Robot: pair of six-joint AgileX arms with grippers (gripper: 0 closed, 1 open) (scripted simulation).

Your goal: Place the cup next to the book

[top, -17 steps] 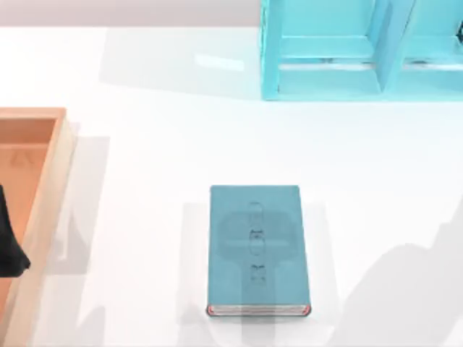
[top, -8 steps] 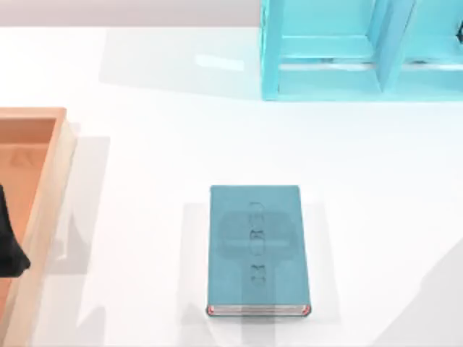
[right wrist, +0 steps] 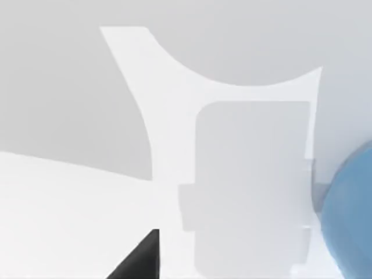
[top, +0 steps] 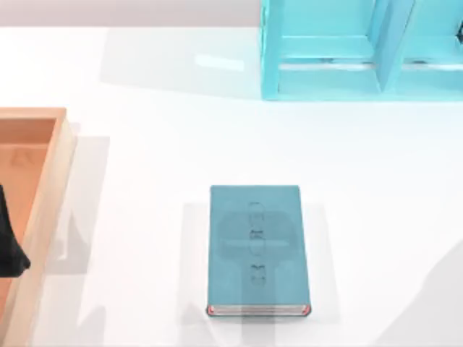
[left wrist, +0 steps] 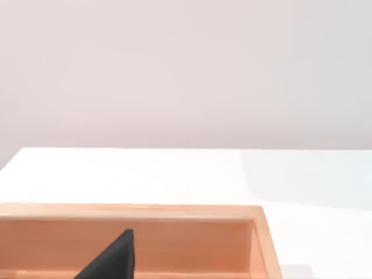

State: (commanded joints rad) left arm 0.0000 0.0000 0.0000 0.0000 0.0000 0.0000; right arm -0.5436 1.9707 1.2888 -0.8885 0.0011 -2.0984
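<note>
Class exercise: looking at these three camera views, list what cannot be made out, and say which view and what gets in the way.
- The cup: cut off by the right wrist view's edge, so its rim and full shape are hidden.
- The left end effector: cut off by the top view's left edge above the wooden tray; finger state unclear.
- The cyan shelf: cut off by the top edge.

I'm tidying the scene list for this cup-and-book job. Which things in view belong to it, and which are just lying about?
Belongs to the job:
- book, flat on the table
- cup, blue, at the edge of the right wrist view
- right gripper, near the cup

Just lying about:
- wooden tray, at the table's left, left gripper over it
- cyan shelf, at the back
</note>
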